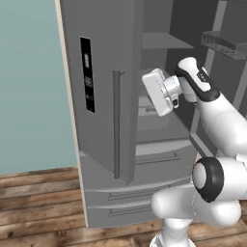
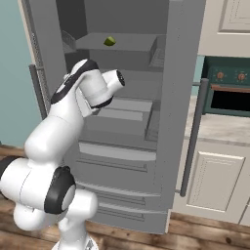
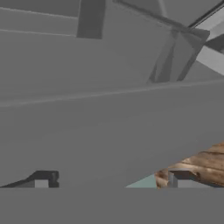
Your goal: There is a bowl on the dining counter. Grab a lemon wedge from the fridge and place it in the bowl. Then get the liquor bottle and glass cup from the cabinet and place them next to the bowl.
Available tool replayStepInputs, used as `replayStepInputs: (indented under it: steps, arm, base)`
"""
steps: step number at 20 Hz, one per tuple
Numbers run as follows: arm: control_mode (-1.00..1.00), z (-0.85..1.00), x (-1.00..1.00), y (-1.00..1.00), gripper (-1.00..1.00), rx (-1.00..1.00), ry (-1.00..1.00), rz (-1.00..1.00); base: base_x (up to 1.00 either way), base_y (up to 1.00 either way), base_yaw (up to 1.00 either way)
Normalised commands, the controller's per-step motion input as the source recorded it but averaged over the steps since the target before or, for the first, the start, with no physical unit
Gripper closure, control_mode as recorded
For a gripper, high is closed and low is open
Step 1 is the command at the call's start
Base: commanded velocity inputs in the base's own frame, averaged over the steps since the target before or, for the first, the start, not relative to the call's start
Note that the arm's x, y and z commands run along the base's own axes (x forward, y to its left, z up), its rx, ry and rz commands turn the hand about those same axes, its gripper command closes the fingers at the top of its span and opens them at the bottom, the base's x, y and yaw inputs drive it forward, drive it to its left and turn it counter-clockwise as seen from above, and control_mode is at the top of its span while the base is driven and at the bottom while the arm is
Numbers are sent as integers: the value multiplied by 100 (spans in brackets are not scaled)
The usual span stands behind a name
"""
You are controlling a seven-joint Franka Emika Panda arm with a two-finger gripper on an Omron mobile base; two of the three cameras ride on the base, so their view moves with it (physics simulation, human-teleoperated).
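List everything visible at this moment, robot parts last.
fridge: one, grey, doors swung open, lower drawers shut, filling the centre.
lemon wedge: one, yellow-green, on the upper fridge shelf.
display panel: one, black, on the left fridge door.
oven: one, dark green with a black window, right of the fridge.
lower cabinet: one, cream, panelled, under the beige counter.
floor: brown wood planks.
wall: pale teal, left of the fridge.
arm: one, white with dark joints.
gripper: one, open, empty, in front of the fridge opening, by the left door's inner side.
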Motion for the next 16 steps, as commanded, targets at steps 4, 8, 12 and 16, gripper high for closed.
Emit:
replayStepInputs:
  steps: [4,8,12,16]
  arm:
    - [-100,0,-61,33,-100,0,1,22]
    - [-100,0,-63,39,-100,0,1,23]
    - [-100,0,-45,49,-100,0,5,21]
    - [-100,0,-3,65,-100,0,15,22]
  base:
    - [0,0,0]
    - [0,0,0]
    - [0,0,0]
    - [0,0,0]
